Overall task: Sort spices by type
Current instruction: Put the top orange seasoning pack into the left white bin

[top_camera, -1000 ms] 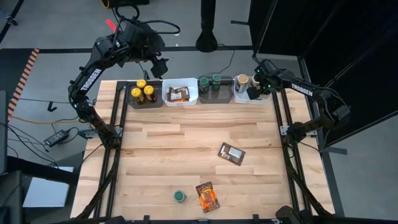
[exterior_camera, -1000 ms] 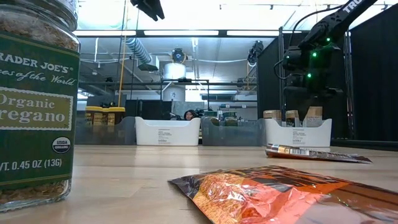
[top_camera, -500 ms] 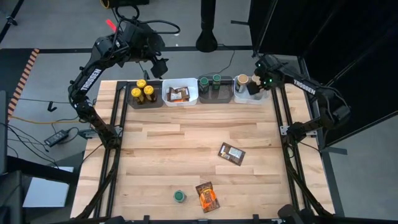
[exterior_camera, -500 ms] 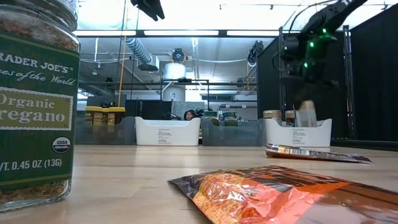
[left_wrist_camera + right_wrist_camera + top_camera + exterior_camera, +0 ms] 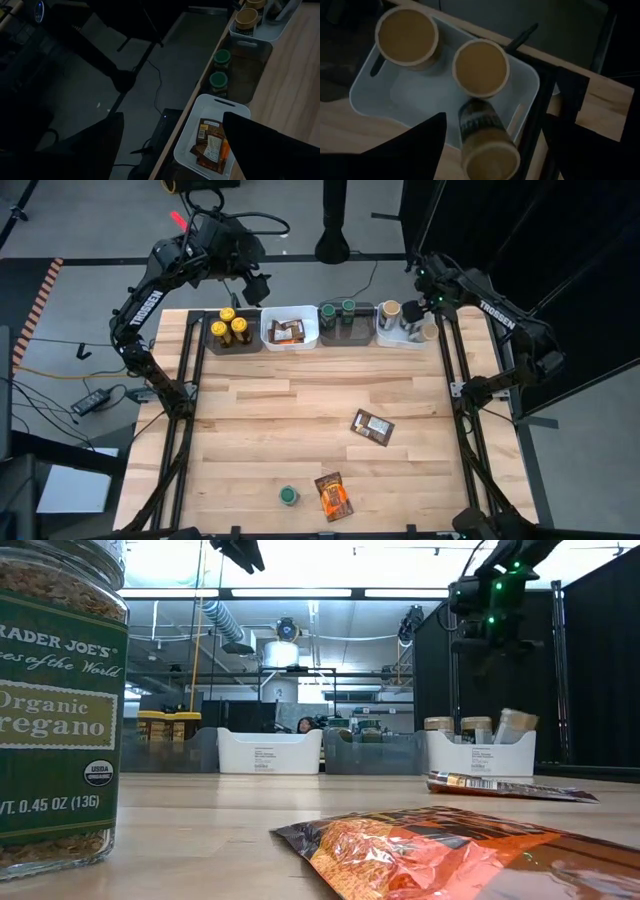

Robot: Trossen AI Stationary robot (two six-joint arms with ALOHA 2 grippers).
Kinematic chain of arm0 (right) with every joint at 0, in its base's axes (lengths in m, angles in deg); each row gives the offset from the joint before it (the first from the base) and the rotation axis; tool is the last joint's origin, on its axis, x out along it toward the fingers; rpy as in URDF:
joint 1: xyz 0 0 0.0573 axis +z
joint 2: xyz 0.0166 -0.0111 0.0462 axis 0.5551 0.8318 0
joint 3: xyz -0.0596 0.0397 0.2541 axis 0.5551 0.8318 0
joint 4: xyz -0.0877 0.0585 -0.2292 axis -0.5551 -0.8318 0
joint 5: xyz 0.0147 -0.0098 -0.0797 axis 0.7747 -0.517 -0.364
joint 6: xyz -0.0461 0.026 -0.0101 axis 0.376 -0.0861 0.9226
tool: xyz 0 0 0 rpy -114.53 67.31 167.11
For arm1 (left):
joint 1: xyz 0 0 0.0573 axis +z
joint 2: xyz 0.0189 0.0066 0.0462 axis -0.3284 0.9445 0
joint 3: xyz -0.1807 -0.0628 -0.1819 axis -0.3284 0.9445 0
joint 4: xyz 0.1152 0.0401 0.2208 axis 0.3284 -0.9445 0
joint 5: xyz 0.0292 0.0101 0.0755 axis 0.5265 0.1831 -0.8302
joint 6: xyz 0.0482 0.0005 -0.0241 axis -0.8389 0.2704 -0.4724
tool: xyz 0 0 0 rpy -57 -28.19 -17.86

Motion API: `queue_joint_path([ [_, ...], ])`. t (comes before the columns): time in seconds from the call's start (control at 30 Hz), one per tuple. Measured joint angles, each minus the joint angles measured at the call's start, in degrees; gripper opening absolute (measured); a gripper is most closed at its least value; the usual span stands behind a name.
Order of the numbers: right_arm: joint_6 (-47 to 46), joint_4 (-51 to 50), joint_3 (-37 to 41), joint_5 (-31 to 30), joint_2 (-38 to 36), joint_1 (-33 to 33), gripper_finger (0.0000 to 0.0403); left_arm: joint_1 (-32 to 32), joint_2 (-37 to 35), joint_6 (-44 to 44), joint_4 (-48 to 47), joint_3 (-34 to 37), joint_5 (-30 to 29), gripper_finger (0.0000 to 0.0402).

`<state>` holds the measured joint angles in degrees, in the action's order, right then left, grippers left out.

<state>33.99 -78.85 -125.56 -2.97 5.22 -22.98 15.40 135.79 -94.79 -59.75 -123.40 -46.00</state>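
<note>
My right gripper (image 5: 432,297) hangs open above the far-right white bin (image 5: 384,338). That bin holds three tan-lidded jars. Two stand upright, and the third jar (image 5: 483,138) leans tilted against the bin's wall (image 5: 515,726). My left gripper (image 5: 255,288) waits open, raised over the far edge behind the bins. Yellow-lidded jars (image 5: 231,327), packets (image 5: 288,331) and green-lidded jars (image 5: 342,311) sit in three other bins. On the table lie a brown packet (image 5: 372,427), an orange packet (image 5: 333,496) and a green-lidded oregano jar (image 5: 288,496).
The four bins stand in a row along the table's far edge. Black frame rails (image 5: 455,395) run down both sides of the table. The wooden middle of the table is bare but for the brown packet between the bins and the loose items near the near edge. A person shows far behind in the low view.
My right gripper has risen out of the far-right white bin and drawn back toward the far edge. The tan-lidded jar that was under it stays in the bin, now leaning tilted against the wall. My left arm has kept still.
</note>
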Motion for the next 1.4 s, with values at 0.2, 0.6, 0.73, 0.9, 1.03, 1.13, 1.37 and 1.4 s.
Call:
queue_joint_path([
  [0.2, 0.3, 0.8, 1.4, 0.4, 0.0, 0.7, 0.0325, 0.0, 0.0, 0.0, 0.0, 0.0, 0.0, 0.0346],
  [0.6, 1.2, 4.7, -1.1, 16.5, -4.7, 24.1, 0.0311, 0.0, 0.0, 0.0, -0.1, 0.0, 0.0, 0.0346],
  [0.73, -4.0, 4.6, 2.0, 9.1, -3.4, 41.3, 0.0296, 0.0, 0.0, 0.0, -0.1, 0.0, 0.0, 0.0346],
  [0.9, -13.7, 9.5, 7.8, 3.0, -0.7, 57.4, 0.0279, 0.0, 0.0, -0.7, -0.1, 0.0, 0.0, 0.0346],
  [1.03, -19.7, 15.6, 10.7, 3.7, 3.6, 64.4, 0.0279, 0.0, 0.0, -0.7, -0.1, 0.0, 0.0, 0.0346],
  [1.13, -19.4, 19.7, 11.0, 3.7, 7.2, 67.2, 0.0293, 0.0, 0.0, -0.7, -0.1, 0.0, 0.0, 0.0346],
  [1.37, -17.8, 21.7, 9.6, 6.2, 17.1, 67.4, 0.0341, 0.0, 0.0, -0.7, -0.9, 0.0, 0.0, 0.0346],
  [1.4, -18.2, 21.9, 9.3, 7.1, 18.6, 67.4, 0.0348, 0.0, 0.0, -0.7, -1.0, 0.0, 0.0, 0.0346],
])
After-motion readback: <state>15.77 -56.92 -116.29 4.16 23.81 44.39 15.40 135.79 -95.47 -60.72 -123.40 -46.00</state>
